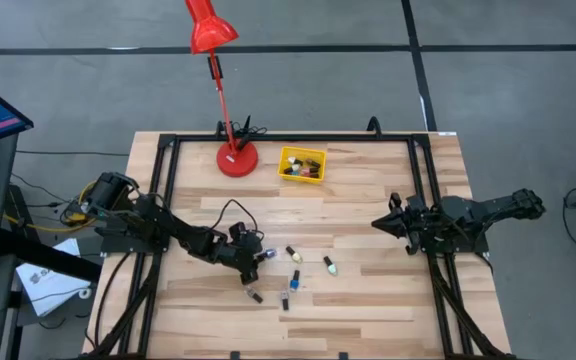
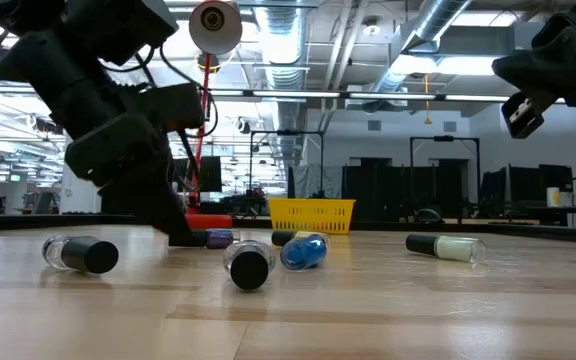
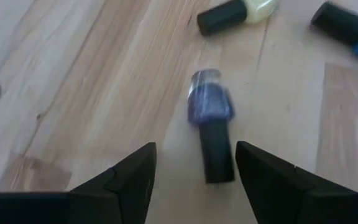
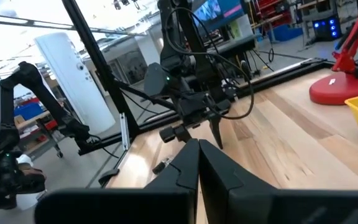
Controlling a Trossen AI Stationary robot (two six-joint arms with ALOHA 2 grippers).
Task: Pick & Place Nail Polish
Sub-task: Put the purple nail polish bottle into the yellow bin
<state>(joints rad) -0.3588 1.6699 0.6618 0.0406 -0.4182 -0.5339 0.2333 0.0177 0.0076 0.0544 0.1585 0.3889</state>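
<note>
Nail polish bottles (image 1: 294,281) are lying scattered mid-table; a purple bottle (image 3: 211,121) is sitting between the left gripper's (image 3: 194,168) spread, empty fingers. The right gripper (image 4: 197,149) is hovering closed, holding nothing, well apart.

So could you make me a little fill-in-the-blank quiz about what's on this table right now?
1. The left hand is open over a ____ bottle lying on its side.
2. The small bin holding some bottles is coloured ____.
3. Beside the bin stands a red ____.
4. The right hand waits with its fingers ____.

Missing words: purple; yellow; lamp; shut
</note>
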